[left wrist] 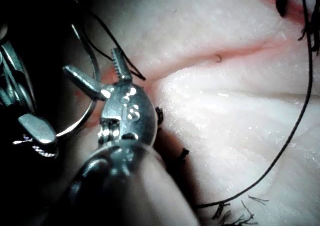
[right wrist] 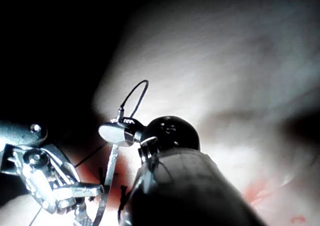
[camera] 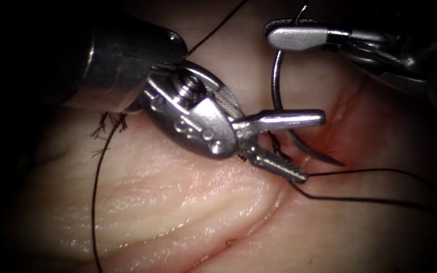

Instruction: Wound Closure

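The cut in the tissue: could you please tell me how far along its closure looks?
Done: frayed cut ends of thread sit left of the cut. In hand: the right claw grips the needle near its thread end, with the tip by the red fluid; the left claw is open and holds nothing. Left: the cut's lower stretch is unstitched.

Your endoscope view looks down from above and in front, close on the pale pink tissue [camera: 168,212] and its red-edged cut [camera: 259,217]. Your left wrist view looks along the shaft, very near its silver two-jawed left end effector [left wrist: 102,75]. Your right wrist view does likewise over the right end effector [right wrist: 115,133]. All three share the thin curved steel needle [camera: 279,101] and both tools.
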Robot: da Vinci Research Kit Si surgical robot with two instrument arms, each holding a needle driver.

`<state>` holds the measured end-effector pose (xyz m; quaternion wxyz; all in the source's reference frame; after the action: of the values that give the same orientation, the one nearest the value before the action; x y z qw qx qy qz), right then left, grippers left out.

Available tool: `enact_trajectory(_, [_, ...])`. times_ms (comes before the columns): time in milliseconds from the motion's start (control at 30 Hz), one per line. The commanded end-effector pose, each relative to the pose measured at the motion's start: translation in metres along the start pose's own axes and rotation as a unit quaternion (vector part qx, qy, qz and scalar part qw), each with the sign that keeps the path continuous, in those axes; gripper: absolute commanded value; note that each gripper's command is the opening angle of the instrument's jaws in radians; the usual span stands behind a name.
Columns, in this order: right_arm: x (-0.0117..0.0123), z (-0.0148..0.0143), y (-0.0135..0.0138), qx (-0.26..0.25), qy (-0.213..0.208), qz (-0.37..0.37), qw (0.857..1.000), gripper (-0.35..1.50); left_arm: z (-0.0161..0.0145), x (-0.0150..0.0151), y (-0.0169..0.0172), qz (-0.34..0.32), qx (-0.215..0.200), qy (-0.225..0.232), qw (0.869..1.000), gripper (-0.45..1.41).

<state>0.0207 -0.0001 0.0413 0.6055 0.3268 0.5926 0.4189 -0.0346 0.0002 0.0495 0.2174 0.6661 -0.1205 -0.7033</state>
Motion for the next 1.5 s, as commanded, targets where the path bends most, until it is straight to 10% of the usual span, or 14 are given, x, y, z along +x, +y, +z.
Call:
enact_trajectory(33, [0.0003, 0.0005, 0.0007, -0.012, -0.005, -0.010, 1.000, -0.35, 0.0006, -0.0005, -0.0003, -0.001, 0.009, -0.012, 1.000, 0.94])
enact_trajectory(233, [0.0008, 0.0002, 0.0011, -0.074, -0.010, -0.007, 0.997, -0.35, 0.0009, -0.0009, -0.0010, -0.025, 0.045, -0.112, 0.992, 1.01])
enact_trajectory(400, [0.0006, 0.0003, 0.0009, -0.102, -0.019, -0.010, 0.995, -0.35, 0.0008, -0.0014, -0.0007, -0.032, 0.050, -0.158, 0.986, 0.62])
enact_trajectory(767, [0.0001, 0.0005, 0.0003, -0.106, -0.025, -0.026, 0.994, -0.35, 0.0018, -0.0018, 0.0008, -0.036, 0.011, -0.152, 0.988, -0.45])
enact_trajectory(933, [-0.0003, 0.0004, 0.0001, -0.087, -0.031, -0.076, 0.993, -0.35, 0.0011, -0.0017, 0.0000, -0.040, 0.009, -0.125, 0.991, -0.45])
enact_trajectory(1100, [-0.0009, -0.0004, -0.0009, -0.077, -0.030, -0.078, 0.993, 0.91, -0.0002, -0.0018, -0.0004, 0.010, 0.011, -0.095, 0.995, -0.45])
enact_trajectory(1500, [-0.0009, -0.0022, -0.0008, -0.038, -0.007, 0.037, 0.999, 1.28, -0.0010, -0.0020, -0.0001, 0.080, 0.019, -0.041, 0.996, -0.45])
